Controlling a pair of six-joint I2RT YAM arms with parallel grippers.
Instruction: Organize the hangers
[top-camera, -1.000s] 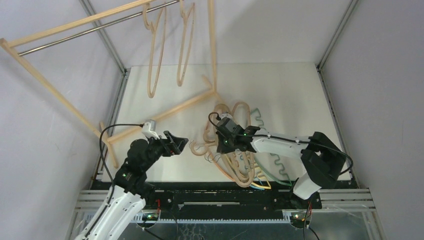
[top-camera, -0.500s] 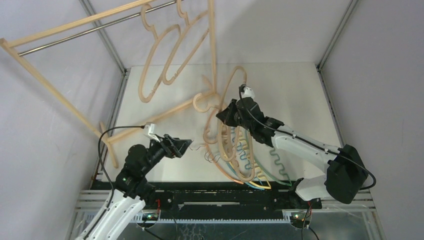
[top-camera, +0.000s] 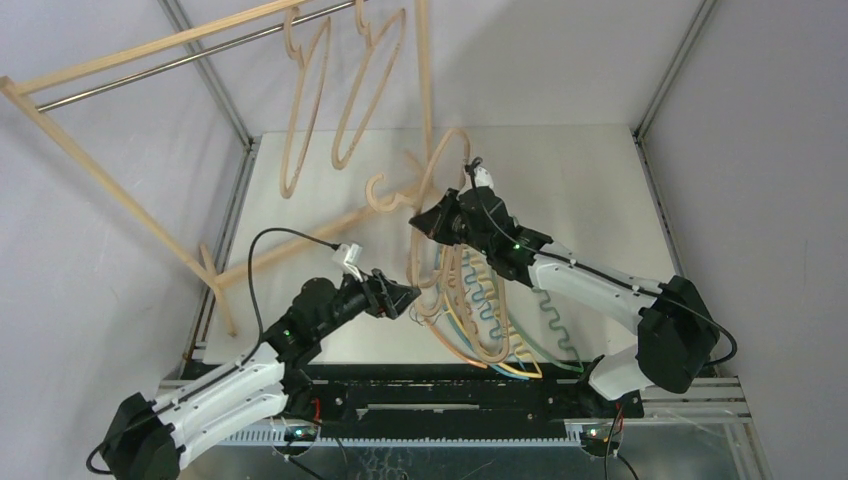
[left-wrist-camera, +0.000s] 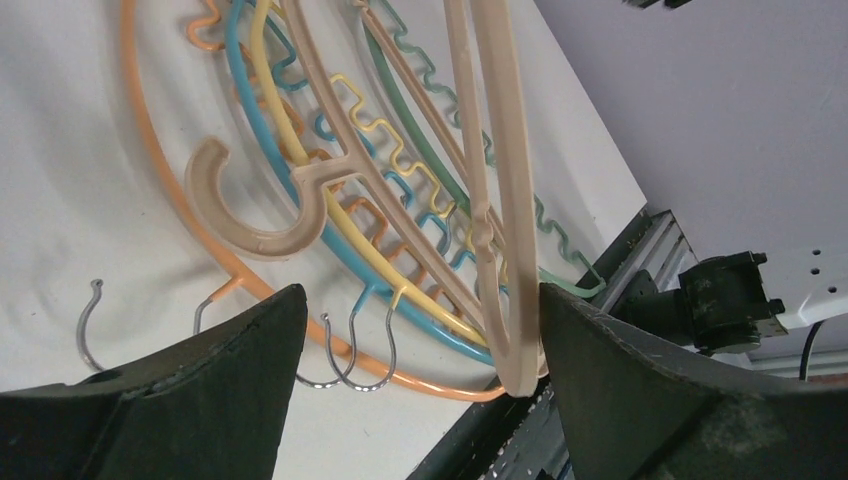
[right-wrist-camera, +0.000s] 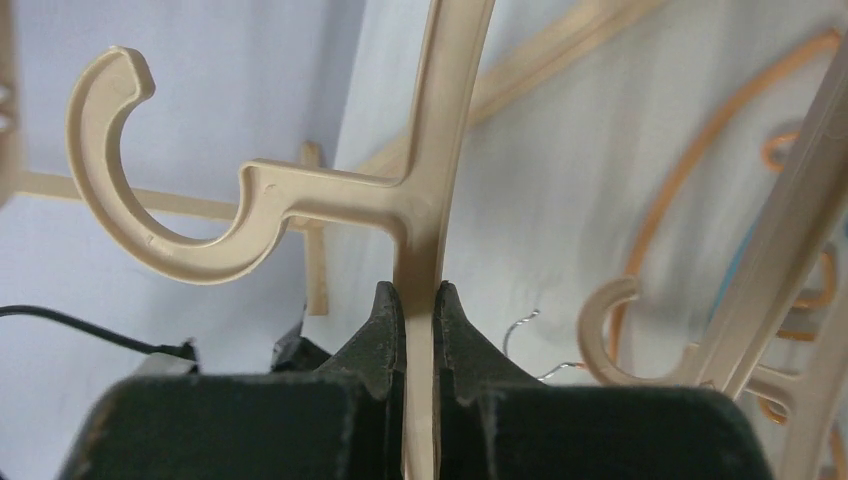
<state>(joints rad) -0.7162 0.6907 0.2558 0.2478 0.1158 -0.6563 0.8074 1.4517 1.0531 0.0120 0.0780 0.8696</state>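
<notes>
My right gripper (top-camera: 432, 222) (right-wrist-camera: 421, 300) is shut on a light-wood hanger (top-camera: 448, 150) (right-wrist-camera: 430, 120) and holds it raised above the table, its hook (top-camera: 385, 197) pointing left. A pile of hangers lies on the table below: light-wood ones (top-camera: 480, 340), plus thin orange (left-wrist-camera: 140, 190), teal (left-wrist-camera: 290, 200), yellow (left-wrist-camera: 330, 210) and green (left-wrist-camera: 430, 150) ones with metal hooks (left-wrist-camera: 360, 350). My left gripper (top-camera: 412, 297) (left-wrist-camera: 415, 390) is open and empty, just left of the pile. Two light-wood hangers (top-camera: 305, 110) hang on the rack rail (top-camera: 200, 55).
The big light-wood rack frame (top-camera: 110, 170) stands at the back left, its base bars (top-camera: 300, 245) lying across the table. Metal enclosure posts (top-camera: 665, 75) rise at the back corners. The table's near edge rail (top-camera: 450, 390) runs below the pile.
My right gripper lifted the wood hanger off the pile and carried it up and left. My left arm stretched right toward the pile. The two hung hangers swing.
</notes>
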